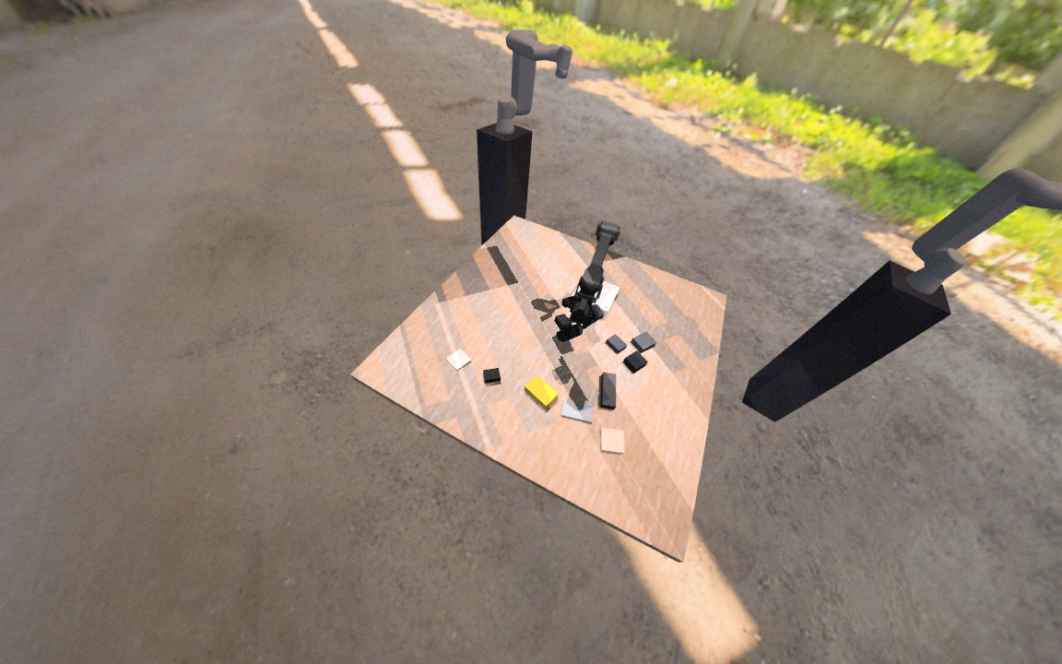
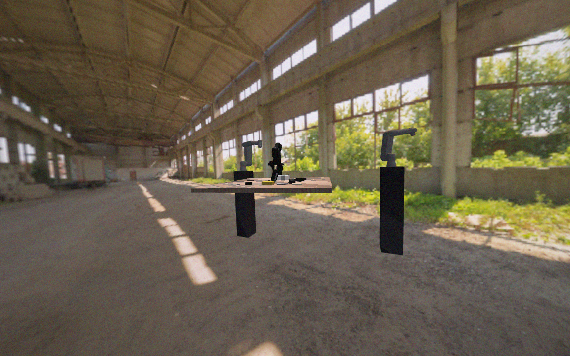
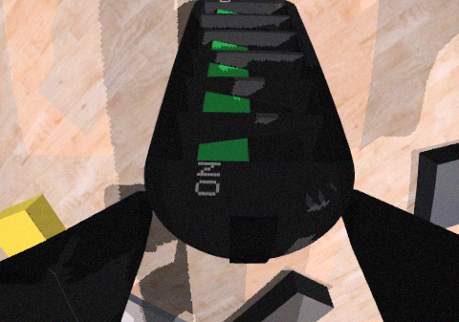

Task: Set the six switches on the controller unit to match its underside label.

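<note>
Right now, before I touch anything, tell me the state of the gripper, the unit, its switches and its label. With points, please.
Gripper (image 1: pixel 570 324) (image 2: pixel 274 171) (image 3: pixel 248 203): shut on the unit.
Unit (image 1: pixel 572 332) (image 2: pixel 274 177) (image 3: pixel 268 183): held between the fingers, switch side facing the wrist camera; contact with the bench unclear.
Switches (image 3: pixel 225 103): green showing on five; ON or OFF too shadowed to call, one by one.
Label: out of sight.
</note>
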You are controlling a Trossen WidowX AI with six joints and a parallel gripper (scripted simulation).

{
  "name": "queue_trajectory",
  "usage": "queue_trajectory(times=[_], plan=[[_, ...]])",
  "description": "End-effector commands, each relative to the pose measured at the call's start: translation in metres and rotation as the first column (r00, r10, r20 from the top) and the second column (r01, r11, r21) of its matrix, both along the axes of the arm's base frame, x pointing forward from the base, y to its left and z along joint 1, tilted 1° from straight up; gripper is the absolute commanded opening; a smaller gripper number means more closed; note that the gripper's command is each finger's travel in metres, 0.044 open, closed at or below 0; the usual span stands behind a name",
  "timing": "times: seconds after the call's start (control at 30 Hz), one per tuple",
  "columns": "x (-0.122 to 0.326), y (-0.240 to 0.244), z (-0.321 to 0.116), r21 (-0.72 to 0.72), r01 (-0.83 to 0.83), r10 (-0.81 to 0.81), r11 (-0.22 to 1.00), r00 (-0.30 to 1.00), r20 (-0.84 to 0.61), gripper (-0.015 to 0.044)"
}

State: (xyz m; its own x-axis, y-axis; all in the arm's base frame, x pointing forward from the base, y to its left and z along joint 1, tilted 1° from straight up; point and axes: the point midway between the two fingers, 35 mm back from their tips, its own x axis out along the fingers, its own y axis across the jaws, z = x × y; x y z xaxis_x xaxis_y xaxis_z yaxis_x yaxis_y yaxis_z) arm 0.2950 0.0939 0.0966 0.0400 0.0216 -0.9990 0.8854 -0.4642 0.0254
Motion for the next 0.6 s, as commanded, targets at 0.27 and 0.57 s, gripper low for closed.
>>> queue_trajectory(times=[0.27, 0.57], plan=[[0.004, 0.008, -0.009, -0.003, 0.003, -0.003, 1.000, 1.000, -0.014, 0.0338], [0.007, 0.013, -0.012, -0.003, 0.003, -0.003, 1.000, 1.000, -0.014, 0.0338]])
